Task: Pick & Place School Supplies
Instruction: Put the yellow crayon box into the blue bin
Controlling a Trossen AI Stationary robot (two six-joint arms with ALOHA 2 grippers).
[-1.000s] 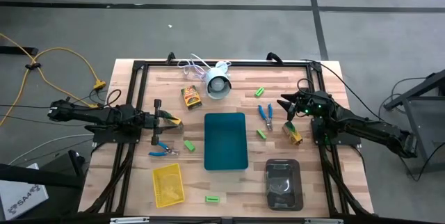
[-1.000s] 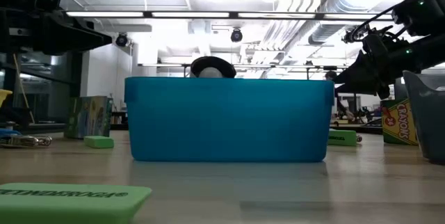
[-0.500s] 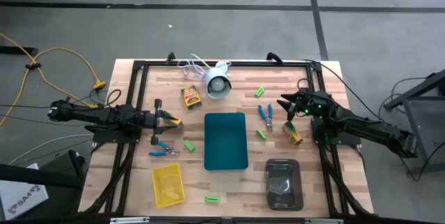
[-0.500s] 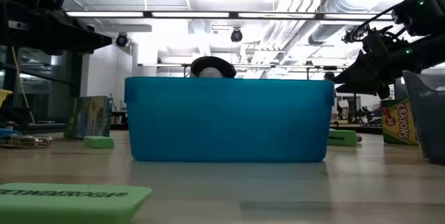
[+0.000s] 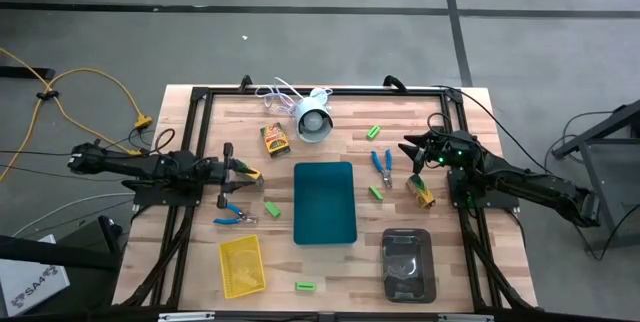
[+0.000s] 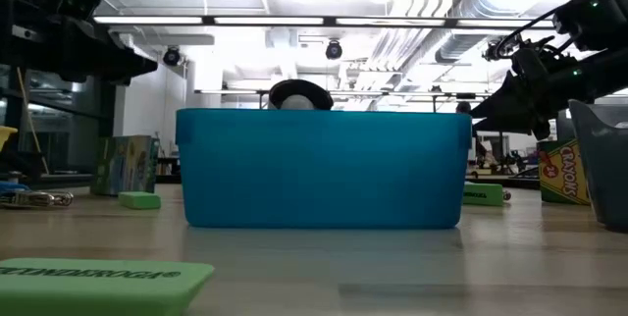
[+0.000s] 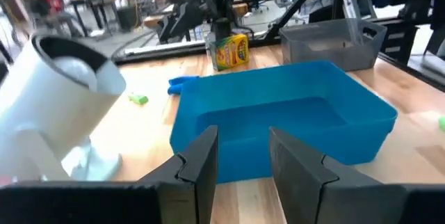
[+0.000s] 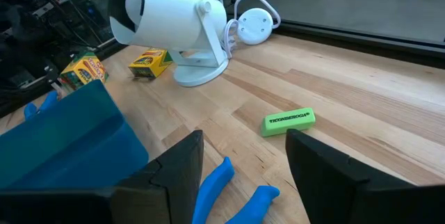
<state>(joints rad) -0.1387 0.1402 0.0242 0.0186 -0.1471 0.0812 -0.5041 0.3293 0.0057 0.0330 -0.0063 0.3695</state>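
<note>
My left gripper [image 5: 240,171] is open and empty at the table's left, pointing toward the teal tray [image 7: 278,123]. A small yellow thing [image 5: 250,173] shows at its tip; whether they touch, I cannot tell. My right gripper [image 5: 408,152] is open and empty, raised above the table [image 6: 491,110] just right of blue-handled pliers [image 5: 382,162], whose handles show between its fingers [image 8: 236,182]. One crayon box [image 5: 275,139] lies far left, another [image 5: 420,190] beside the right arm. Green blocks [image 5: 375,133], [image 5: 376,192], [image 5: 272,208] lie on the wood. A second blue-handled tool [image 5: 235,217] lies near the left gripper.
The teal tray [image 5: 325,202] sits mid-table, a yellow tray [image 5: 241,265] at near left, a dark grey tray [image 5: 407,262] at near right. A white round device with a cable [image 5: 313,120] stands at the far middle. Another green block [image 5: 306,286] lies by the near edge.
</note>
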